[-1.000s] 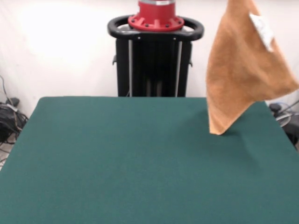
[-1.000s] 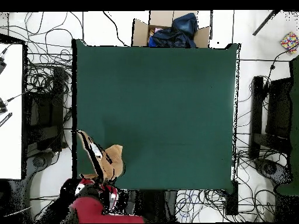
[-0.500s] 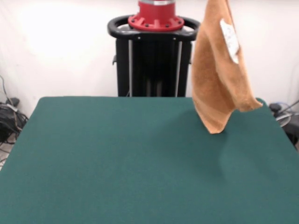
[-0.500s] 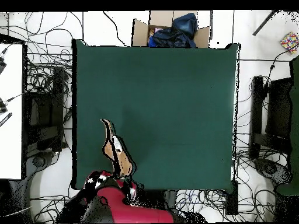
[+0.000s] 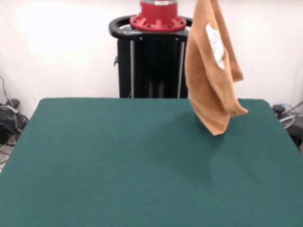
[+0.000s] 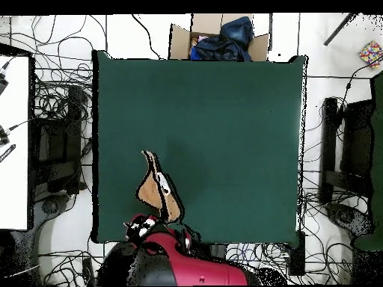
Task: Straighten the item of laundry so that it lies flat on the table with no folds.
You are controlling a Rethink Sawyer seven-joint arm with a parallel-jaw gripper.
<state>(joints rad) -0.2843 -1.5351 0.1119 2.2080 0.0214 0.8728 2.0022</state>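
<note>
I see the towel [image 5: 210, 71] hanging in the air above the desk [image 5: 118, 165], not lying on it. It is orange-tan terry cloth, draped in long vertical folds, narrow at the top where it runs out of the front view, widening downward and ending in a pointed lower corner just above the green surface. A second corner juts out to one side a little higher. A small white label [image 5: 215, 40] shows on its upper part. From overhead I see the towel [image 6: 158, 190] as a tan, roughly triangular flap near the desk's [image 6: 224, 119] bottom edge. The desk top is dark green, flat and far larger than the towel.
</note>
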